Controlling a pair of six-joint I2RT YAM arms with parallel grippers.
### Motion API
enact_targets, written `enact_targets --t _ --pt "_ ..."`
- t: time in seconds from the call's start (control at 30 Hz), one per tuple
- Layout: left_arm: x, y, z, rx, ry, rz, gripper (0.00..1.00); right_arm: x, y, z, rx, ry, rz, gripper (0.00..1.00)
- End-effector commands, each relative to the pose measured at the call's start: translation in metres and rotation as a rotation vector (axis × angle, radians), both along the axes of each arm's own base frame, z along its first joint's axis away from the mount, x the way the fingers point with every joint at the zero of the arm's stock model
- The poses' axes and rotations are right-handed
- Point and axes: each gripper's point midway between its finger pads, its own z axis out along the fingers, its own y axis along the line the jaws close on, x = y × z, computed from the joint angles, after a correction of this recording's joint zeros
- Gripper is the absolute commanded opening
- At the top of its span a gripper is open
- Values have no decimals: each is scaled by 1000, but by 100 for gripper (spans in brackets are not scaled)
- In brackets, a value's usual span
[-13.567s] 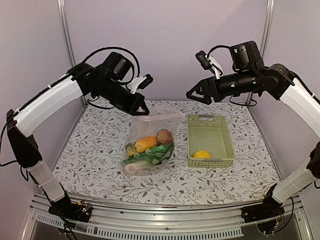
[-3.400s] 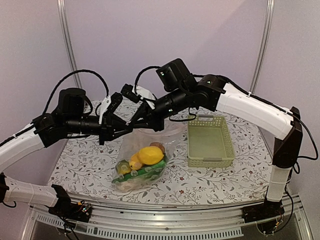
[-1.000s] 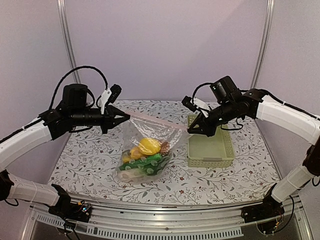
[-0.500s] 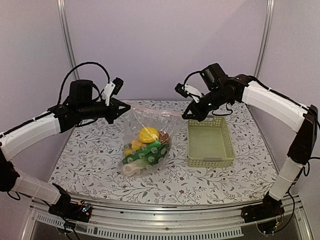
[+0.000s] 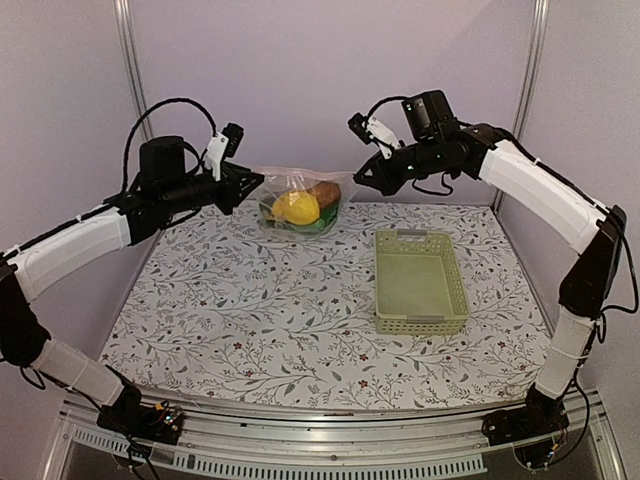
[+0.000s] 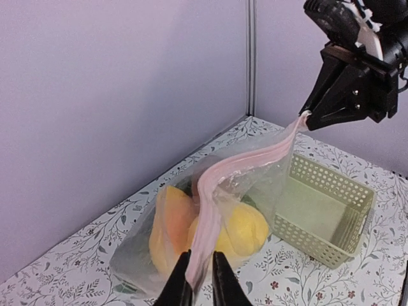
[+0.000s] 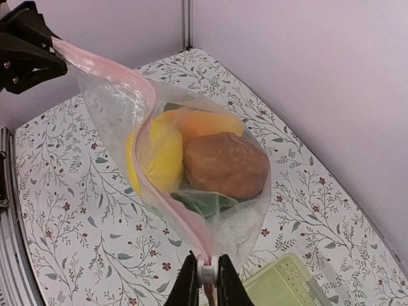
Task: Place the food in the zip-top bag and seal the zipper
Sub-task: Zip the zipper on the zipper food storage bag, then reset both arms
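The flowered table (image 5: 250, 330) is carrying the pale green basket (image 5: 421, 322) on its right side. Above the far edge, the left arm (image 5: 70, 250) and the right arm (image 5: 530, 190) are reaching toward each other. The zip-top bag (image 7: 108, 105) is hanging between them, well apart from the basket. Whether its bottom is touching the table, I cannot tell. Inside the bag, the yellow lemon (image 5: 297, 207), the brown potato (image 7: 224, 164) and the orange-yellow oval (image 7: 204, 122) are bunching together over something dark green (image 7: 201, 203). The zipper (image 6: 245, 159) is running as a single pink band from claw to claw. The left gripper (image 6: 197, 280) is pinching one end of it, fingers slightly parted around the strip, and the right gripper (image 7: 205, 271) is pinching the other end.
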Motion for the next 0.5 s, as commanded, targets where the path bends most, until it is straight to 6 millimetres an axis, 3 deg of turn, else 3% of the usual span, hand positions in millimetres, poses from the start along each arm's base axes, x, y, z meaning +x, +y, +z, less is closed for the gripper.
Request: enact_targets --t 0.0,0.07,0.13,0.23,0.33,0.47 --pt "-33 5 -42 0 111 -59 23 -51 10 -68 -58 157 141 9" --pt "-62 12 -60 3 197 -85 35 -98 16 -103 -121 228 235 15" --pt "-90 21 -69 7 253 -98 39 -143 15 -136 -200 299 306 26" --pt "-121 41 -64 0 261 -63 45 -183 3 -150 -212 400 327 41" --pt "-125 68 -56 -9 212 72 59 -186 -1 -120 -121 355 304 49" --pt "-100 92 -61 25 203 265 65 -149 -14 -75 0 236 167 61"
